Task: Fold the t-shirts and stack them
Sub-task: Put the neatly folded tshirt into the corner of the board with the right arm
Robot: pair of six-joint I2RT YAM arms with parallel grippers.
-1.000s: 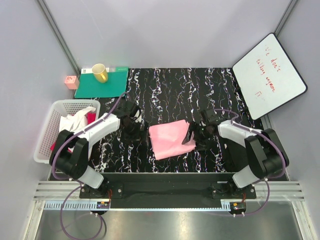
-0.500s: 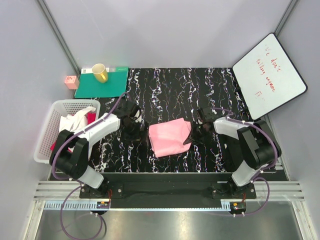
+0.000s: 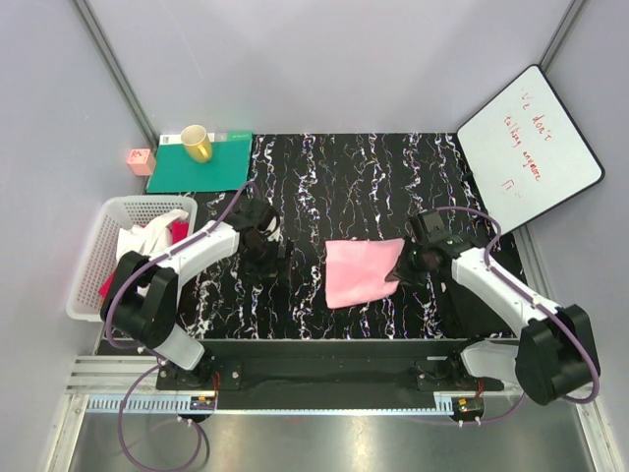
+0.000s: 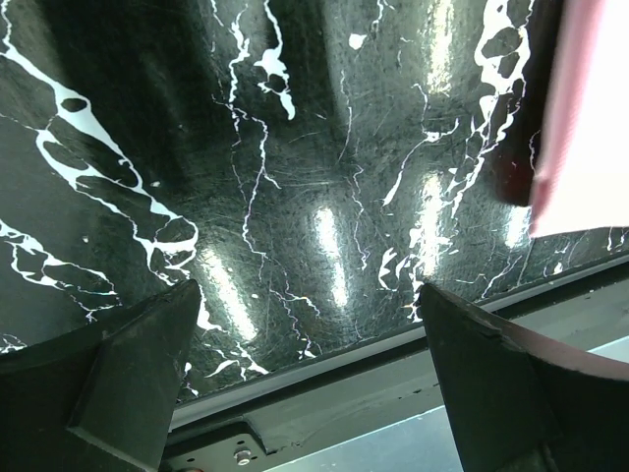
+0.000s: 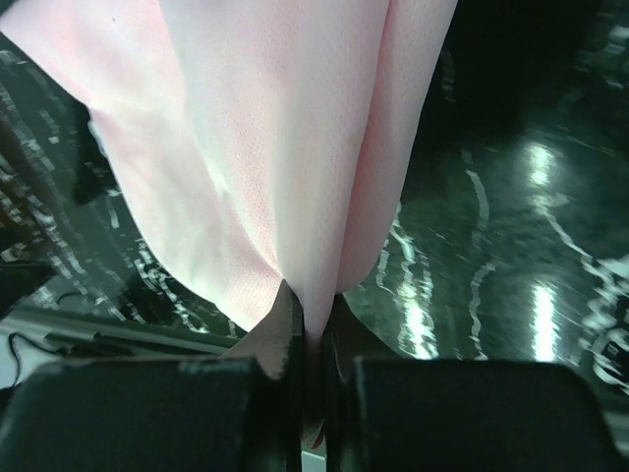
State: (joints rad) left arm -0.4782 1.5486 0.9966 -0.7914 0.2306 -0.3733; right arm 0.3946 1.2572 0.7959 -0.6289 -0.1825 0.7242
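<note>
At the table's (image 3: 334, 167) centre, our right gripper (image 5: 313, 329) is clamped tight on the pink shirt's (image 3: 362, 272) three o'clock edge. At nine o'clock of it, our left gripper (image 3: 270, 258) gapes wide, holding nothing, with bare tabletop between. Far left, we see the basket (image 3: 90, 265) hiding most of the white shirt (image 3: 147, 236) and red shirt (image 3: 180, 230).

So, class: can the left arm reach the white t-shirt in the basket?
Probably yes: the left gripper is open and empty; the white t-shirt lies exposed in the basket beside that arm.
</note>
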